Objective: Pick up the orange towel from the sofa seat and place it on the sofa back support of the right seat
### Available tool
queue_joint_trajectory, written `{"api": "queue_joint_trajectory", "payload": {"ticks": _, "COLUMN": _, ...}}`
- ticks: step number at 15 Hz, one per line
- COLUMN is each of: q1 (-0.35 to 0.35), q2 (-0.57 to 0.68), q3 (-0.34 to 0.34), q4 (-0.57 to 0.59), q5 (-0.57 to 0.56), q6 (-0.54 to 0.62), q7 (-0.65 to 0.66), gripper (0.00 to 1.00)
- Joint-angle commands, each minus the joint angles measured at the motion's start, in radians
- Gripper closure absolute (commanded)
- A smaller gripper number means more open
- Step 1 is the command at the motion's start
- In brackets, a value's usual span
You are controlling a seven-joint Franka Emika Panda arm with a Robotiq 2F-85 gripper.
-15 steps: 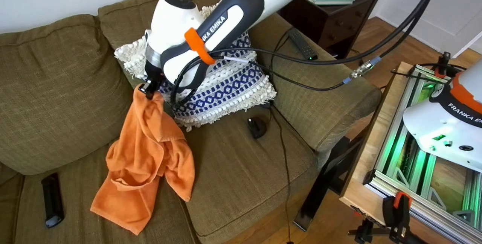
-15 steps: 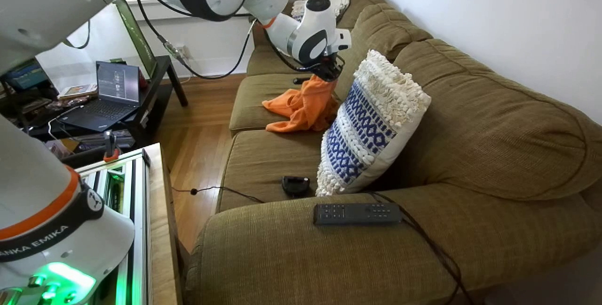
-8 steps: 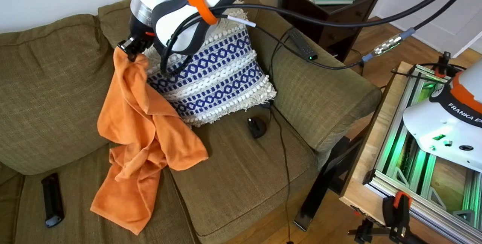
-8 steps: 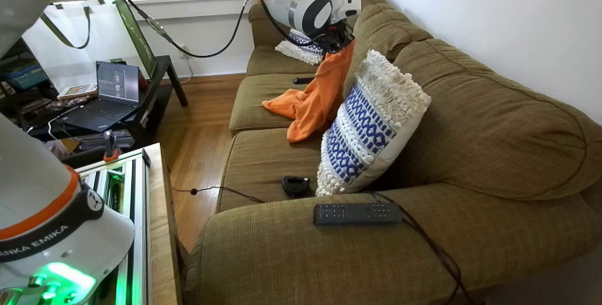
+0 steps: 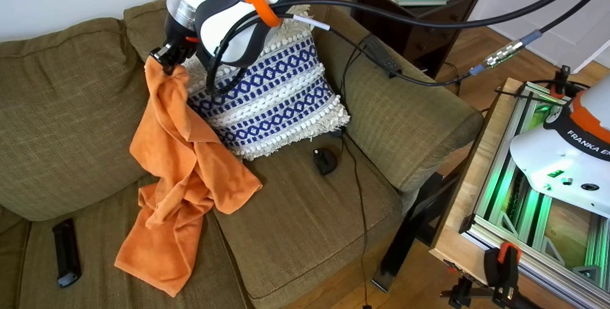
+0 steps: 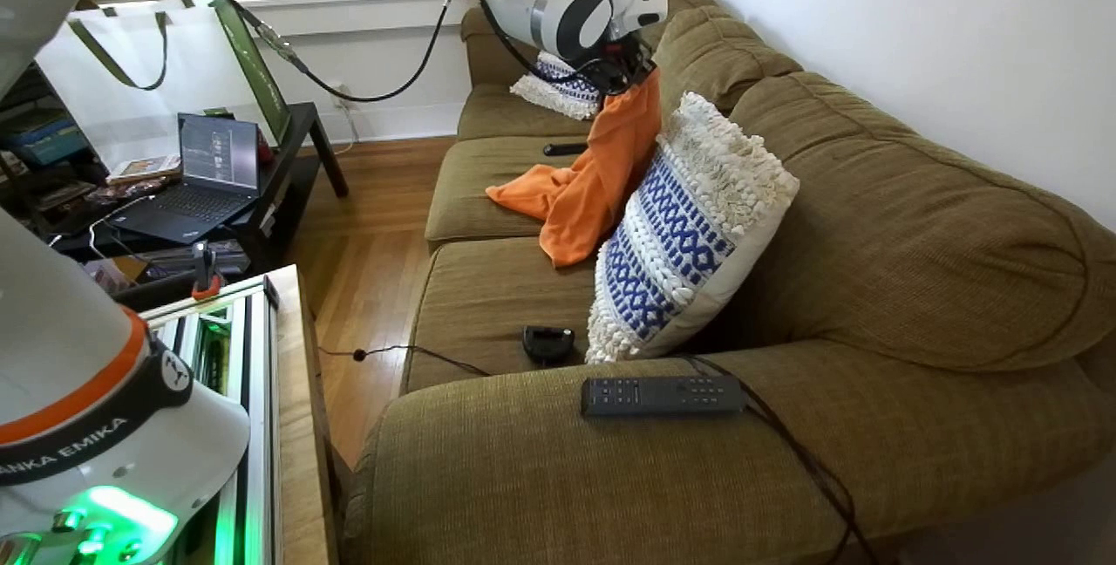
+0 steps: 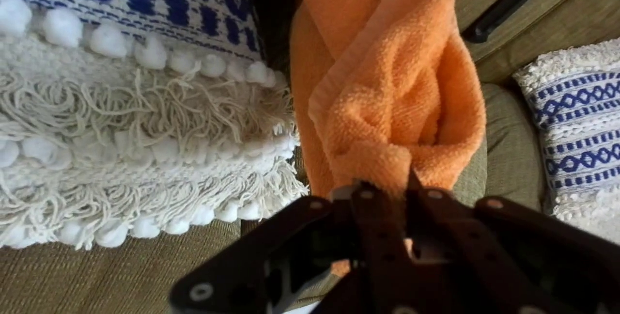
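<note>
My gripper (image 5: pixel 164 63) is shut on the upper end of the orange towel (image 5: pixel 176 156), and a bunched fold shows between the fingertips in the wrist view. From there the towel (image 6: pixel 602 173) hangs down in front of the left back cushion, beside the patterned pillow (image 5: pixel 276 94). Its lower end still rests on the sofa seat (image 5: pixel 305 218); whether the side flap touches the seat, I cannot tell. Behind the pillow, the sofa back support (image 6: pixel 942 225) of the right seat shows well in an exterior view. Arm and pillow cover much of that back support (image 5: pixel 152 25) from elsewhere.
A remote (image 6: pixel 663 396) lies on the armrest (image 6: pixel 540 469), with a cable beside it. On the seats are a small black device (image 5: pixel 325 161) and a long black object (image 5: pixel 66 252). The wall (image 6: pixel 915 24) rises close behind the sofa.
My gripper has risen and moved toward the sofa back, drawing the towel's upper part up while its lower corner stayed put. Over the last half second it has moved only slightly.
</note>
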Motion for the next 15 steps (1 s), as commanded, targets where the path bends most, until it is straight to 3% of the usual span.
{"api": "queue_joint_trajectory", "payload": {"ticks": 1, "q1": 0.052, "q2": 0.008, "q3": -0.092, "q4": 0.058, "q5": -0.015, "q6": 0.046, "q7": 0.029, "gripper": 0.97}}
{"api": "queue_joint_trajectory", "payload": {"ticks": 6, "q1": 0.118, "q2": 0.053, "q3": -0.325, "q4": 0.253, "q5": -0.016, "q6": 0.111, "q7": 0.080, "gripper": 0.97}}
{"api": "queue_joint_trajectory", "payload": {"ticks": 10, "q1": 0.176, "q2": 0.097, "q3": -0.579, "q4": 0.359, "q5": -0.001, "q6": 0.109, "q7": 0.188, "gripper": 0.97}}
{"api": "queue_joint_trajectory", "payload": {"ticks": 15, "q1": 0.247, "q2": 0.164, "q3": -0.937, "q4": 0.416, "q5": 0.010, "q6": 0.072, "q7": 0.428, "gripper": 0.97}}
